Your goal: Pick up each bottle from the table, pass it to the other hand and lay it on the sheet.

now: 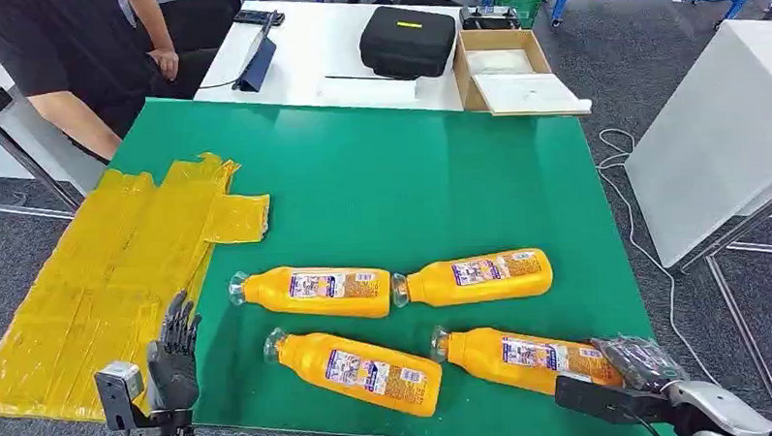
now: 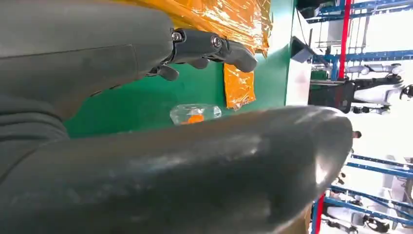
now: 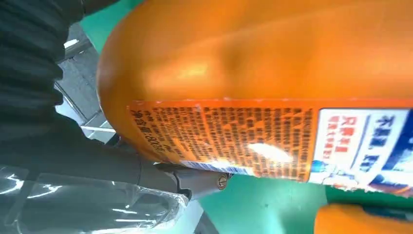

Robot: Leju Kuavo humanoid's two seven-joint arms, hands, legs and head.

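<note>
Several orange bottles with clear caps lie on the green table: back left, back right, front left and front right. The crumpled yellow sheet covers the table's left side. My left hand stands at the front left edge with its fingers spread and nothing in them; a bottle's cap lies beyond it. My right hand sits at the base of the front right bottle, with one finger along it. I cannot tell whether the hand grips it.
A person sits at the back left corner. Behind the green table, a white table carries a black case, a cardboard box and a blue folder. A white cabinet stands to the right, with cables on the floor.
</note>
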